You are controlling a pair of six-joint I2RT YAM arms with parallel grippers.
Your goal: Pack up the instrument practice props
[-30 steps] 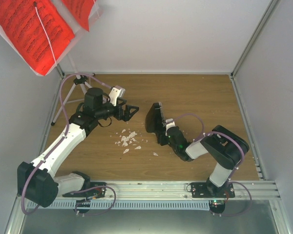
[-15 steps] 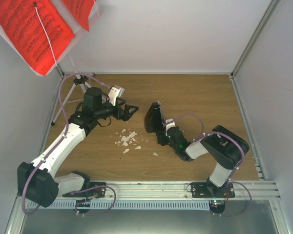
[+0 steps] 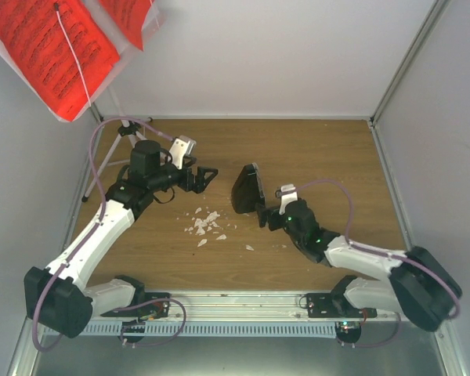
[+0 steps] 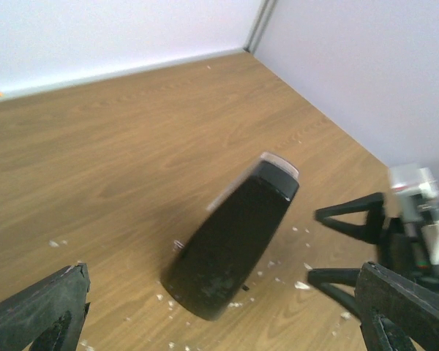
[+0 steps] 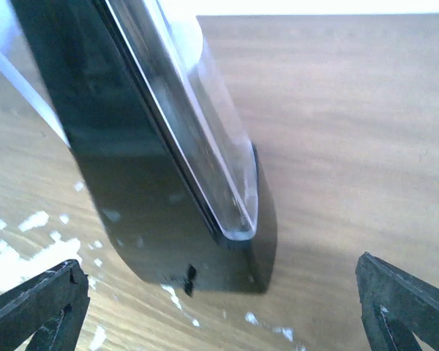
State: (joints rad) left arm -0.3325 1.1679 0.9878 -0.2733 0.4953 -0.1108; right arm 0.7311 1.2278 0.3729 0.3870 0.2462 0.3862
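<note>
1. Top view: small black pyramid-shaped metronome [image 3: 245, 190] stands mid wooden counter [image 3: 337, 157], between left gripper [image 3: 207, 178] and right gripper [image 3: 265, 214].
2. Left wrist: fingers [image 4: 40, 311] spread wide, empty; metronome ahead.
3. Right wrist: fingers [image 5: 36, 300] wide apart, flanking it, no grip. Grasp step; next needs a square close.

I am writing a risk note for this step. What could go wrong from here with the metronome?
1. The metronome stands unheld, tall and narrow; the open right gripper is close and might knock it over.
2. The open left gripper also points at it, so both arms could collide there.
3. White crumbs lie beside its base; it may slide.
</note>
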